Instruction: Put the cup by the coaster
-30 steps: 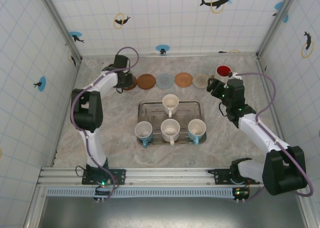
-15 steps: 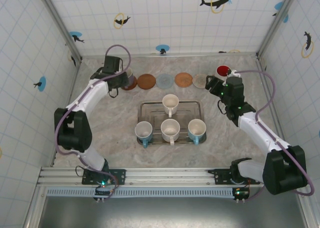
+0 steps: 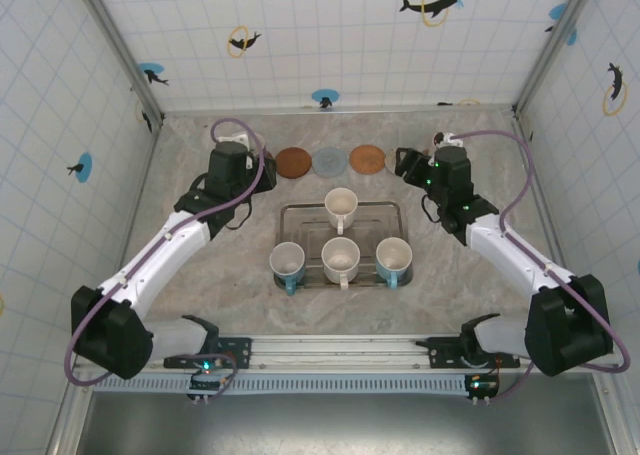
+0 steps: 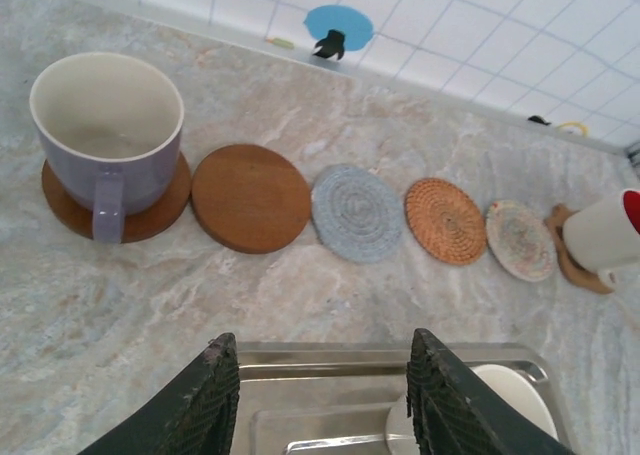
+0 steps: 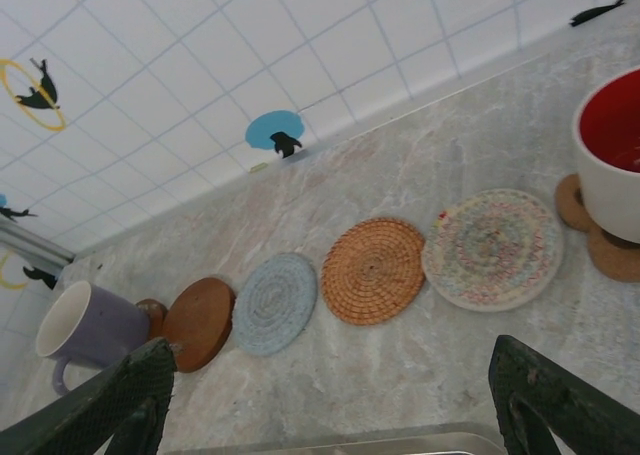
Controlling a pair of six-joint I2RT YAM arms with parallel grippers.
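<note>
Six coasters (image 4: 250,197) in a row (each end one bears a cup (image 4: 105,125)); four more cups (image 3: 340,257) on one tray (image 3: 300,223). Left gripper (image 4: 322,343) and right gripper (image 5: 330,347) gape empty.

Middle coasters (image 4: 357,213) bare; purple cup (image 4: 108,125), white cup (image 4: 608,230) flank.

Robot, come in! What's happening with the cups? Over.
Left gripper, right gripper open, empty. Purple cup sits on end coaster. Four cups in tray.
</note>
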